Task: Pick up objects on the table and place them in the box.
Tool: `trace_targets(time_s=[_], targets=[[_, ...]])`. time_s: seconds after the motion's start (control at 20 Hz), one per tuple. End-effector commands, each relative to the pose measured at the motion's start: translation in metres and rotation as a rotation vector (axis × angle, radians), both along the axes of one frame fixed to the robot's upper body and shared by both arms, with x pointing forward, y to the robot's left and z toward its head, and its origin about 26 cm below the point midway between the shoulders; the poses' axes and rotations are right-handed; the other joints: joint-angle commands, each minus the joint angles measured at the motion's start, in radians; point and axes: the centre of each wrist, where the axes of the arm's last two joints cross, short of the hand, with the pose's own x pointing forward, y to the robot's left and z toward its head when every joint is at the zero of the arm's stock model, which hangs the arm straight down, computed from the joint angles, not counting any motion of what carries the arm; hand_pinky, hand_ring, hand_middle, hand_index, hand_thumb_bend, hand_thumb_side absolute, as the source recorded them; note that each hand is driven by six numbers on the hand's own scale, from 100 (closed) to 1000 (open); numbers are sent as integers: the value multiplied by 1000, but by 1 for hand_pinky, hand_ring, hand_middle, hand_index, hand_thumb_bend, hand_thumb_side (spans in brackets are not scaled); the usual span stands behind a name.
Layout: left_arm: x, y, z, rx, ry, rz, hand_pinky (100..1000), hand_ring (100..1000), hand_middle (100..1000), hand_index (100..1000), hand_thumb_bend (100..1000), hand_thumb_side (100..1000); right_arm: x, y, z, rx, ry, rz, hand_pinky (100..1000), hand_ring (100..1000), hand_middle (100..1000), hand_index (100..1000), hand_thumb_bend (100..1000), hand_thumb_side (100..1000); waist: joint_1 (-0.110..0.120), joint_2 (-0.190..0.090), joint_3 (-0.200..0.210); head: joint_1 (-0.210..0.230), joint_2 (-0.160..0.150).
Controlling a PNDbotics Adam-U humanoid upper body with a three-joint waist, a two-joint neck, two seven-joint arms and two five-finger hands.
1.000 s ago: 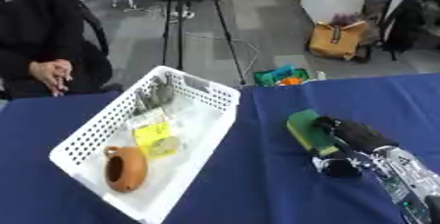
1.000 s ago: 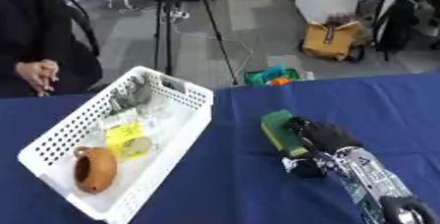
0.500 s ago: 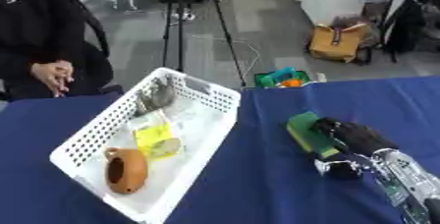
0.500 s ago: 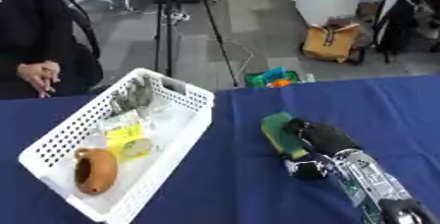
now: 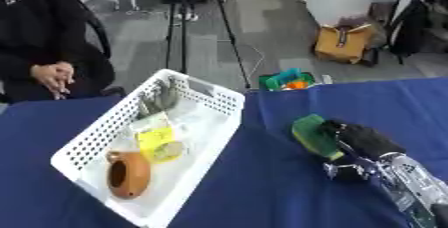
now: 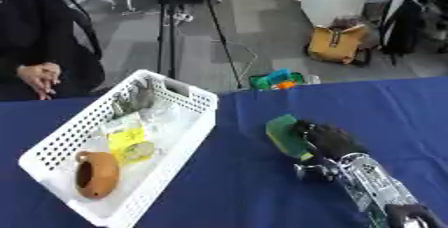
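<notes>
Fingers of the right hand (image 5: 363, 141) curl down over the near edge of a green sponge-like block (image 5: 308, 135), which lies on the blue bench (image 5: 262, 182); whether they have actually closed on it I cannot tell. Well off to the fingers' left sits the white basket (image 5: 223, 103), already holding a brown jug (image 5: 128, 174) and yellow packets (image 5: 158, 141), so the block is probably next to go in.

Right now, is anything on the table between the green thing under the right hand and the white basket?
Nothing visible: only bare blue tablecloth lies between the green object at the right hand and the white basket.
</notes>
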Motion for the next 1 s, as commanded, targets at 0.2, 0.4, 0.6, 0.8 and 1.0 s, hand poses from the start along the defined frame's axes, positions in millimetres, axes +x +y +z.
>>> trace_targets(time_s=[0.2,0.4,0.6,0.8,1.0], targets=[[-2,2,6,11,-26,5,756,671,808,754,100,899,-4,2,17,-5,-83,21,100,320,354,570,100,258,-4,-24,-5,2,-8],[-2,2,6,13,-24,7,756,671,808,754,100,899,-8,3,21,18,-96,38,100,317,347,566,100,268,-5,-29,-8,7,-7],[-2,3,6,16,-23,10,757,671,808,754,100,899,-13,4,31,84,-120,63,100,301,327,557,100,289,-8,-36,-11,17,-5],[-3,4,5,19,-21,14,757,672,808,755,100,898,-20,3,44,150,-140,84,100,291,305,550,100,305,-11,-44,-13,33,-1],[-3,4,5,21,-20,15,757,673,808,755,100,899,-26,2,55,203,-155,101,100,285,296,540,100,296,-13,-48,-14,55,9]])
